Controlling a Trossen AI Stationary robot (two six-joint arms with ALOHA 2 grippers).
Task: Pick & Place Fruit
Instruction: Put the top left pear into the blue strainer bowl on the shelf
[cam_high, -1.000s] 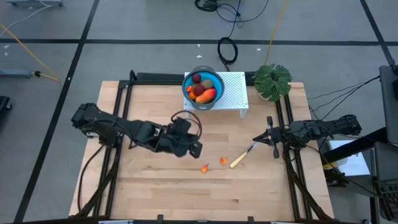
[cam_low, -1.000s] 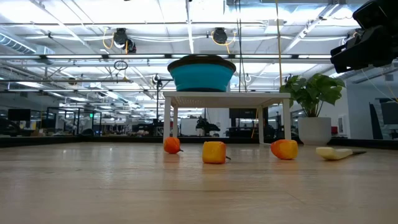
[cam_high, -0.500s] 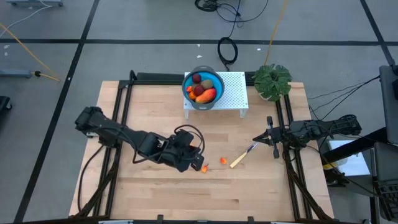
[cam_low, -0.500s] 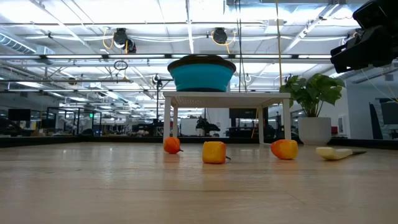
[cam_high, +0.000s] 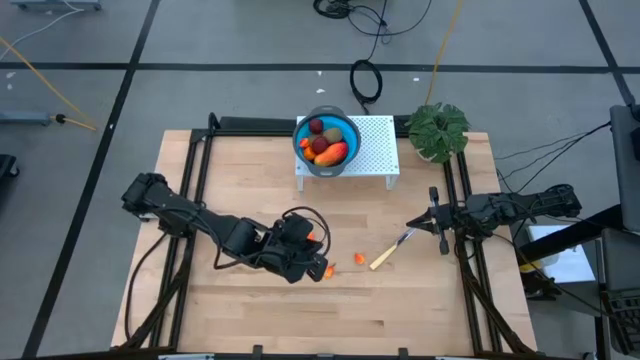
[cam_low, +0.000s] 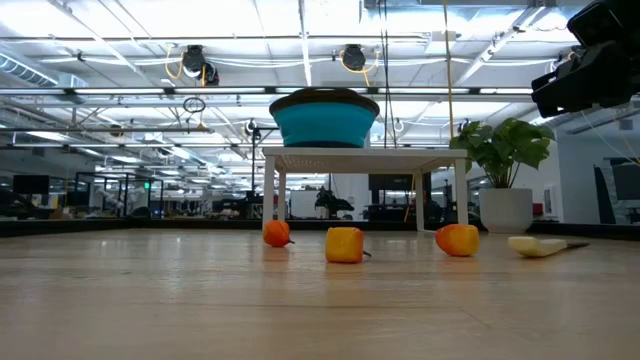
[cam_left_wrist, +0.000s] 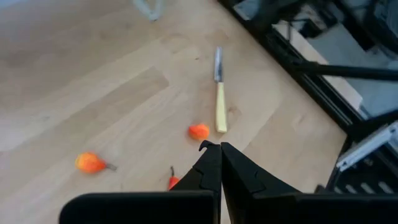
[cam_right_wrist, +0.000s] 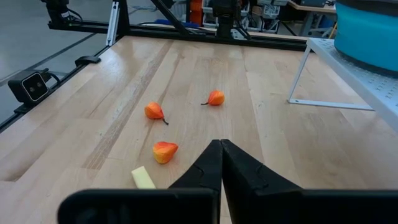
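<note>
The left gripper (cam_left_wrist: 220, 149) is seen with its jaws pressed together and nothing between them, high over the table (cam_high: 250, 310), well above the nearest orange bit (cam_left_wrist: 173, 181), which shows at the fingers' side, not in the grip. Two more orange bits (cam_left_wrist: 199, 131) (cam_left_wrist: 90, 163) lie apart on the wood; the yellow-handled knife (cam_left_wrist: 219, 102) lies just beyond. Risk, as judged: with the jaws already shut the bit cannot be taken; it could be nudged or rolled off by the closed tips if lowered, since it is small and rounded. A reopen and realign would be needed. The stem of the nearest bit appears to point away from the fingers, long axis roughly along them, though it is mostly hidden. The remaining fruit (cam_high: 327, 142) is already in the blue bowl (cam_high: 300, 138) on the white stand (cam_high: 378, 150); the long piece lies across the bowl. The right gripper (cam_high: 436, 222), likewise closed and empty, is parked at the table's right edge by the knife.
</note>
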